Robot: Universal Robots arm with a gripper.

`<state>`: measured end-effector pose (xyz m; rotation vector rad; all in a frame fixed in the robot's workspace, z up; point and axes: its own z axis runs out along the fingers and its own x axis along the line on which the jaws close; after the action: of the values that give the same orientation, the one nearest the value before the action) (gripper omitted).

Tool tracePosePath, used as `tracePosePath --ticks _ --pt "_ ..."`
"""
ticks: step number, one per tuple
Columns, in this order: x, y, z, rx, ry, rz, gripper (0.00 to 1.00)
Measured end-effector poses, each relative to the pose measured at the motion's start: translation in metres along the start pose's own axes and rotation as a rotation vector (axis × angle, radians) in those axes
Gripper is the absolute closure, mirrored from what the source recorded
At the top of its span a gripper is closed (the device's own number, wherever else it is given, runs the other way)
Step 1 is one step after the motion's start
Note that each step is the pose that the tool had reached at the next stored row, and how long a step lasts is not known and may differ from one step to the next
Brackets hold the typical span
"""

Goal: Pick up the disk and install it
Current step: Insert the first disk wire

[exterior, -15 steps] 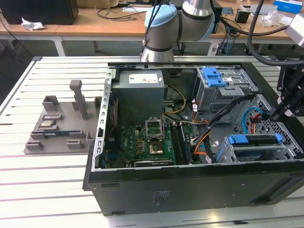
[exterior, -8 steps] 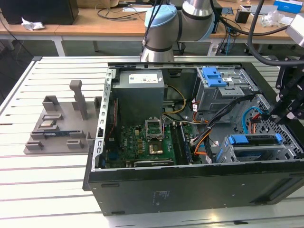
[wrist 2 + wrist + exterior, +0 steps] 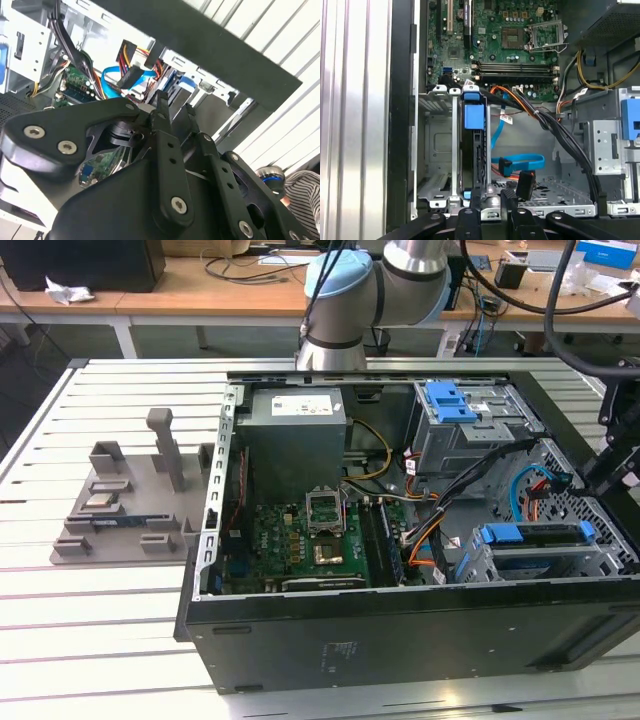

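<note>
A slatted metal table (image 3: 100, 620) carried an open black computer case (image 3: 400, 640) lying on its side. The robot arm (image 3: 345, 290) rose behind the case. To the exterior view's left of the case sat a grey moulded fixture (image 3: 130, 500). Inside the case I could see the grey power supply (image 3: 295, 440) and, just beside it, the green motherboard (image 3: 300, 540).

In the first wrist view, the disk (image 3: 473, 117) stood on edge in a slot of the metal drive cage (image 3: 437, 145), its blue bracket at the end nearer the motherboard. The slot beside it, toward the case wall, was bare. The gripper (image 3: 490, 197) hung at the disk's other end, its two fingers a little apart with nothing between them. A loose blue data cable (image 3: 520, 161) lay coiled on the case floor just beside the cage.
</note>
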<state>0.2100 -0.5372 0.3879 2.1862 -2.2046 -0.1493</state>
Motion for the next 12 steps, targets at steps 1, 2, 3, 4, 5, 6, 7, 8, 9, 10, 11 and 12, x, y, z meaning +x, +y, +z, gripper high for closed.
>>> tracePosePath --ticks 1,2,3,4,5,6,7,8,9,10,11,12 --pt "-0.0003 -0.002 0.0001 -0.0001 0.0 0.0 0.7" --pt "-0.0006 -0.0034 0.0007 -0.0002 -0.0001 0.0 0.7" --pt "-0.0013 -0.0043 0.0028 -0.0005 0.0004 0.0 0.7" --pt "-0.0027 -0.0045 0.0062 -0.0007 0.0003 0.0 0.7" --pt "-0.0048 -0.0045 0.0095 -0.0006 0.0003 0.0 0.7" --pt "-0.0062 -0.0025 0.0133 -0.0007 0.0003 0.0 0.7" --pt "-0.0078 -0.0001 0.0156 -0.0007 0.0004 0.0 0.7" --pt "-0.0101 0.0014 0.0168 -0.0007 0.0005 0.0 0.7" --pt "-0.0129 0.0022 0.0177 -0.0007 0.0004 0.0 0.7" --pt "-0.0161 0.0024 0.0183 -0.0007 0.0004 0.0 0.7" --pt "-0.02 0.0027 0.0188 -0.0007 0.0006 0.0 0.7" --pt "-0.0246 0.003 0.0195 -0.0008 0.0004 0.0 0.7"
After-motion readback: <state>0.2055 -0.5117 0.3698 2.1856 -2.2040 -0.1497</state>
